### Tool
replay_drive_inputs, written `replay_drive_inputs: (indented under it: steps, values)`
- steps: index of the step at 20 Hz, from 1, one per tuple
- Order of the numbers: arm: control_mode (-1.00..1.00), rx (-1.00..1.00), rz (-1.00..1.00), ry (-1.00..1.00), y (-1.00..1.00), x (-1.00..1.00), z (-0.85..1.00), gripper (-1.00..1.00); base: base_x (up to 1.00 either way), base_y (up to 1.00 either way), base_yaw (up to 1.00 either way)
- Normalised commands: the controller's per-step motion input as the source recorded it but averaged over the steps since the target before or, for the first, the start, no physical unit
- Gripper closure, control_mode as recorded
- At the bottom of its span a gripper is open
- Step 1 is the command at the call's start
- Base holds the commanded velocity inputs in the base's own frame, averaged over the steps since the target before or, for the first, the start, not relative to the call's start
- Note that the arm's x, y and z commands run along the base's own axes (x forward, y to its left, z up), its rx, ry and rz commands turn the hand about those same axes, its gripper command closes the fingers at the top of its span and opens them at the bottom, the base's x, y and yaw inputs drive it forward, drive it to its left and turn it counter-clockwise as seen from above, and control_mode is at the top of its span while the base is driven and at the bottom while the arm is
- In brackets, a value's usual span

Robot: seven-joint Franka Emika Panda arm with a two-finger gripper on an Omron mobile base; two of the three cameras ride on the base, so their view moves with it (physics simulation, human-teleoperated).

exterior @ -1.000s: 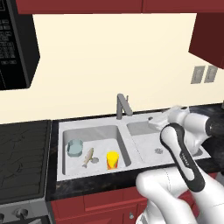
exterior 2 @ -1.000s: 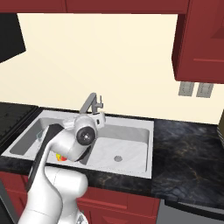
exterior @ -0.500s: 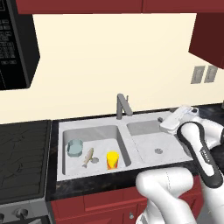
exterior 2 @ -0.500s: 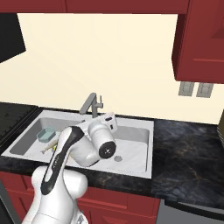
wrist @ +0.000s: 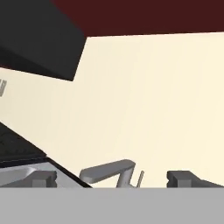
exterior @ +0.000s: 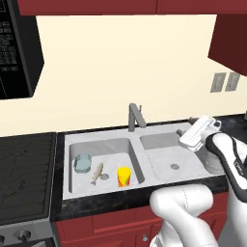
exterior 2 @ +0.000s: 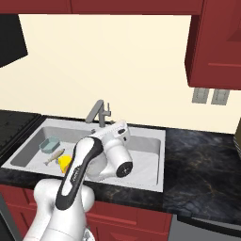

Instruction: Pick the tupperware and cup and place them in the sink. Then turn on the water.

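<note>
- Sink [exterior: 108, 137] is sitting in the black counter [exterior: 34, 164]; the tupperware, fish and cup are all lying in one basin, the one on the stove side.
- Faucet [exterior: 134, 117] is standing at the sink's 12 o'clock edge, at the divider.
- Gripper [wrist: 111, 179] is hovering above the other basin, fingers spread wide, pinching nothing, pointing toward the faucet.
- Cup [exterior: 124, 176] is standing at the basin's 5 o'clock.
- Tupperware [exterior: 83, 163] is resting at the basin's 9 o'clock.
- Tan fish [exterior: 98, 173] is lying between tupperware and cup.
</note>
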Motion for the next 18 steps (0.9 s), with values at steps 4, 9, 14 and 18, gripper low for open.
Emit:
replay_drive_inputs:
  steps: [4,9,14,18]
  values:
    - [-1.00,0.00,0.03,-0.17,-0.16,0.10,0.00,-1.00,0.00,0.00,0.00]
    - [-1.00,0.00,0.00,-0.08,-0.30,0.10,0.03,-1.00,0.00,0.00,0.00]
    - [-1.00,0.01,0.00,0.00,-0.15,0.14,0.07,-1.00,0.00,0.00,0.00]
    - [-1.00,0.00,0.00,0.00,0.00,0.21,0.00,-1.00,0.00,0.00,0.00]
